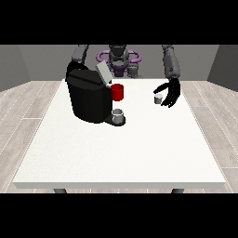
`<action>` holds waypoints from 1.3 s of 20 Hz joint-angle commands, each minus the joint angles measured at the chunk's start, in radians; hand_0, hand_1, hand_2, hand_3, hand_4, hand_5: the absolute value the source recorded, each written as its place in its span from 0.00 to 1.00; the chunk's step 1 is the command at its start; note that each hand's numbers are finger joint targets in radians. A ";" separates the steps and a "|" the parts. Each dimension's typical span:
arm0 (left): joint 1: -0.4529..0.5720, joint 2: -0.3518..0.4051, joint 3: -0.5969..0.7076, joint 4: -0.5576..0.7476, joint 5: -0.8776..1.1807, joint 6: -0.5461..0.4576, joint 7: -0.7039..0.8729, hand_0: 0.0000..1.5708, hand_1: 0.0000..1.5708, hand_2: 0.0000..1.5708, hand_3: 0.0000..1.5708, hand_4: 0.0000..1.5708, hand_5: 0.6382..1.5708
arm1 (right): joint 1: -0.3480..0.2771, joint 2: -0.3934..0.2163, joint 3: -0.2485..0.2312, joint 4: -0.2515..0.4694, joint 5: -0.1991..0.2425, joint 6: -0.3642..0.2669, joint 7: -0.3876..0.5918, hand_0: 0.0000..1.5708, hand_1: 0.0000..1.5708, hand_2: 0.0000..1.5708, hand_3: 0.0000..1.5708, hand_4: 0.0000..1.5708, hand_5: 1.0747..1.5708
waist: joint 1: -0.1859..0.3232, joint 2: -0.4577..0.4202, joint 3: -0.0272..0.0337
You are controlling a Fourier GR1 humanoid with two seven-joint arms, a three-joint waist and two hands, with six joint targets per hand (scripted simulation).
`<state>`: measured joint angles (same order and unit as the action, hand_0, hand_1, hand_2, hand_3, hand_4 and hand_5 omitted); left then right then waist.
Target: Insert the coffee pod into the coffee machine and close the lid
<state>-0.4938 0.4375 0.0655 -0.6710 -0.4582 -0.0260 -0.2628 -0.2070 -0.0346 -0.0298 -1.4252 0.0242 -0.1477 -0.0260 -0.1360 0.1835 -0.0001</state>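
A black coffee machine stands on the white table at the left, its grey lid tilted up and open. A grey cup sits on the machine's base. The small grey coffee pod stands on the table at the right. The hand at the view's right hovers just beside the pod, fingers relaxed and spread, with the thumb reaching over the pod; it holds nothing. The other arm goes down behind the machine and its hand is hidden.
The machine's red pod holder is fixed to its side, above the grey cup. The robot's torso is at the table's far edge. Bare table surface stretches toward the front edge.
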 commanded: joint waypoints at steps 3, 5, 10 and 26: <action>-0.027 -0.047 0.002 0.041 -0.051 0.120 -0.039 0.46 0.46 0.55 0.41 0.15 1.00 | 0.021 -0.003 -0.019 0.039 -0.022 0.019 -0.045 0.00 0.00 0.00 0.00 0.31 1.00 | -0.002 0.001 -0.0001; -0.057 -0.038 0.011 0.067 -0.059 0.140 -0.073 0.49 0.49 0.58 0.44 0.22 1.00 | 0.018 0.033 0.084 0.011 -0.017 -0.114 -0.033 0.00 0.00 0.00 0.00 0.33 1.00 | 0.007 0.017 -0.0003; -0.061 -0.010 0.009 0.122 -0.108 0.174 -0.090 0.62 0.62 0.69 0.55 0.21 1.00 | 0.016 0.015 0.015 -0.013 -0.029 -0.013 0.015 0.00 0.00 0.00 0.00 0.33 1.00 | -0.020 -0.005 -0.0004; -0.204 -0.002 -0.036 0.047 -0.147 -0.002 -0.092 0.88 0.88 0.90 0.86 0.37 1.00 | -0.017 -0.017 -0.042 0.123 -0.062 0.003 0.008 0.00 0.00 0.00 0.00 0.32 1.00 | 0.022 -0.101 0.0004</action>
<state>-0.6437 0.4234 0.0366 -0.5908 -0.6086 0.0426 -0.3679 -0.2074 -0.0282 -0.0560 -1.3298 -0.0252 -0.1622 -0.0513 -0.1227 0.1268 0.0002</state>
